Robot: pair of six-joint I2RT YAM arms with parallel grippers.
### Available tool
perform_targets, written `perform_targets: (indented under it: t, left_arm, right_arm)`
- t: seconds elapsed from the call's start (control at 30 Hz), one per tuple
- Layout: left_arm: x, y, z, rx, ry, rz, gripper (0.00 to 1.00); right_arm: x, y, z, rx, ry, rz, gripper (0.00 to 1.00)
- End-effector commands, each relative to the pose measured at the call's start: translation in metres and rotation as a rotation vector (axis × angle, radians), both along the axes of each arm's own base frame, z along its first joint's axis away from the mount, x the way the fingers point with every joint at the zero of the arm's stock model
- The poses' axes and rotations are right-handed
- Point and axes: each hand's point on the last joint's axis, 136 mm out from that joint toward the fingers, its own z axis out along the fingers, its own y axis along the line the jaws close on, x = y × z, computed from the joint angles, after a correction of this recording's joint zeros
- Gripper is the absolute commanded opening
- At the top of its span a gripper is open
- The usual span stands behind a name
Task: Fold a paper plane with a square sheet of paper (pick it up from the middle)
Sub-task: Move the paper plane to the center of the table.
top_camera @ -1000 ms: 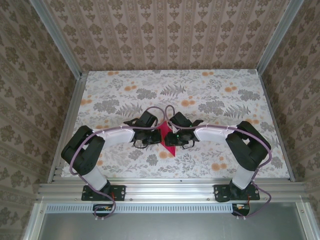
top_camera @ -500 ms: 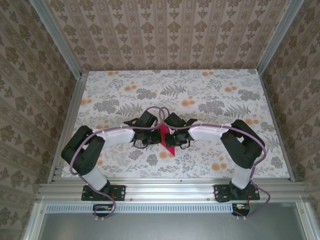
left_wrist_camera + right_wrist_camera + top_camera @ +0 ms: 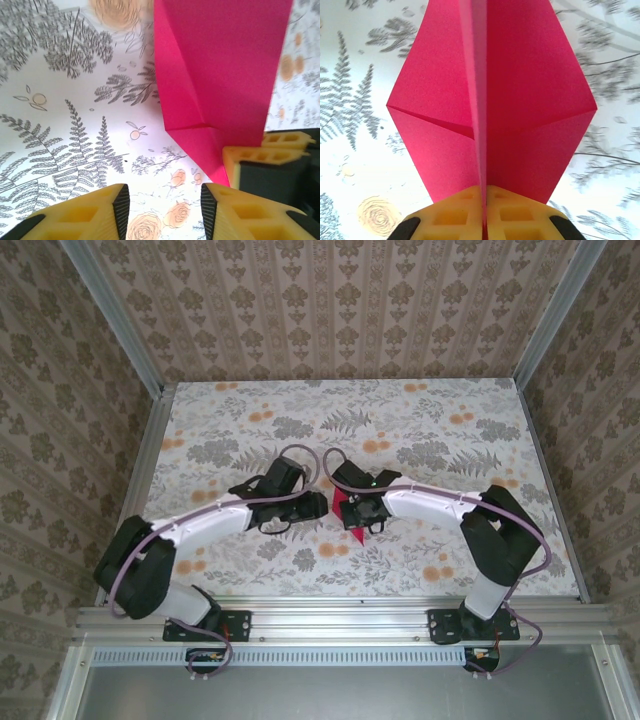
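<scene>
Top external: both arms reach inward from their bases, elbows bent out to the sides, forearms low, wrists nearly meeting at mid-table. Right gripper [image 3: 484, 212] is pinched tight on the centre crease of the paper plane [image 3: 520, 95], its wings spread to either side over the middle of the floral tablecloth [image 3: 430, 440]. Left gripper [image 3: 165, 202] sits just beside the plane, jaws parted, nothing between them.
</scene>
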Motion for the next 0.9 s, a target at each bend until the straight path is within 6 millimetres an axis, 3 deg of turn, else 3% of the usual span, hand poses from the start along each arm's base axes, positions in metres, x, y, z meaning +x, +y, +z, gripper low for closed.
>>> perform_targets:
  t: [0.0, 0.3, 0.4, 0.53, 0.87]
  left_arm:
    - [-0.003, 0.026, -0.006, 0.072, -0.011, 0.069, 0.46]
    - [-0.01, 0.055, -0.012, 0.099, -0.015, 0.144, 0.46]
    - [-0.01, 0.058, -0.013, 0.1, -0.013, 0.148, 0.46]
    - [-0.01, 0.058, -0.013, 0.098, -0.01, 0.148, 0.46]
    - [-0.009, 0.058, -0.015, 0.105, 0.002, 0.146, 0.46]
  right_arm:
    - [0.002, -0.029, 0.002, -0.121, 0.001, -0.092, 0.09]
    - [0.006, -0.017, -0.025, -0.092, 0.058, -0.114, 0.14]
    - [0.002, -0.02, -0.035, -0.112, 0.081, -0.12, 0.2]
    - [0.0, -0.021, -0.04, -0.117, 0.092, -0.117, 0.2]
    - [-0.013, -0.026, -0.067, -0.152, 0.158, -0.104, 0.14]
